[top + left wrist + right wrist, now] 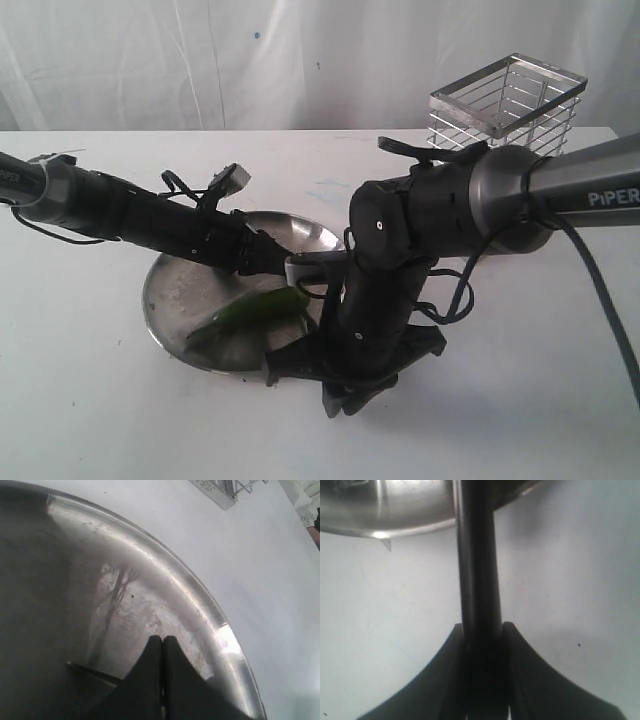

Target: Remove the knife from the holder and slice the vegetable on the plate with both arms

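Note:
The green vegetable (255, 307) lies on the round steel plate (170, 290), near its front. My left gripper (283, 262) reaches in from the left and hangs low over the plate, just behind the vegetable. In the left wrist view its jaws (162, 639) are shut with nothing between them, above the plate's scuffed rim (200, 605). My right gripper (482, 626) is shut on the knife's black handle (479, 575), which runs toward the plate's edge (395, 527). In the exterior view the right gripper (300, 362) sits at the plate's front edge, and the arm hides the blade.
The wire-mesh holder (510, 105) stands at the back right of the white table; its corner (225, 492) shows in the left wrist view. The thick right arm (560, 195) bends down in front of the holder. A white curtain hangs behind the table.

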Action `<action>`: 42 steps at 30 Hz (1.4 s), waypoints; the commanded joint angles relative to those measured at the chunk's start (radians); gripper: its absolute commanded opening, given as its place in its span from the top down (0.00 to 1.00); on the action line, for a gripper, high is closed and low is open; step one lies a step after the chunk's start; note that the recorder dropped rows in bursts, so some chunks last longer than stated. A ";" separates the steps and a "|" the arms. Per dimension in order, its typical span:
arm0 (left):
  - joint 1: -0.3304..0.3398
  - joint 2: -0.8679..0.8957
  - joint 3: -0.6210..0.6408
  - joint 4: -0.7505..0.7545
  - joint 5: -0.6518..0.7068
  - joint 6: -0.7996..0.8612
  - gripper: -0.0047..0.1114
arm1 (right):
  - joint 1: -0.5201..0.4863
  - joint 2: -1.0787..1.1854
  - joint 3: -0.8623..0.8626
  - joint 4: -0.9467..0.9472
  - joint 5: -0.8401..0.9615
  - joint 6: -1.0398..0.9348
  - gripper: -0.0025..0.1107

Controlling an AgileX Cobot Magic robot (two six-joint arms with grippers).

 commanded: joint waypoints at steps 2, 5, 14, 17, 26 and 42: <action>0.000 0.038 0.019 0.098 -0.077 -0.001 0.96 | -0.005 0.008 0.003 0.028 0.131 -0.059 0.98; 0.002 0.038 0.019 0.098 -0.073 -0.001 0.96 | -0.005 0.008 0.003 0.039 0.131 -0.057 0.98; 0.002 0.035 0.017 0.050 -0.056 0.009 0.96 | -0.005 0.008 0.003 0.070 0.154 -0.104 0.98; 0.002 0.022 0.015 0.024 -0.051 0.014 0.96 | -0.005 0.008 0.003 0.072 0.172 -0.109 0.98; 0.002 -0.043 0.016 -0.029 -0.003 0.064 0.96 | -0.005 0.008 0.003 0.081 0.149 -0.106 0.98; 0.000 -0.002 0.016 -0.058 0.056 0.091 0.96 | -0.005 0.008 0.003 0.097 0.109 -0.106 0.98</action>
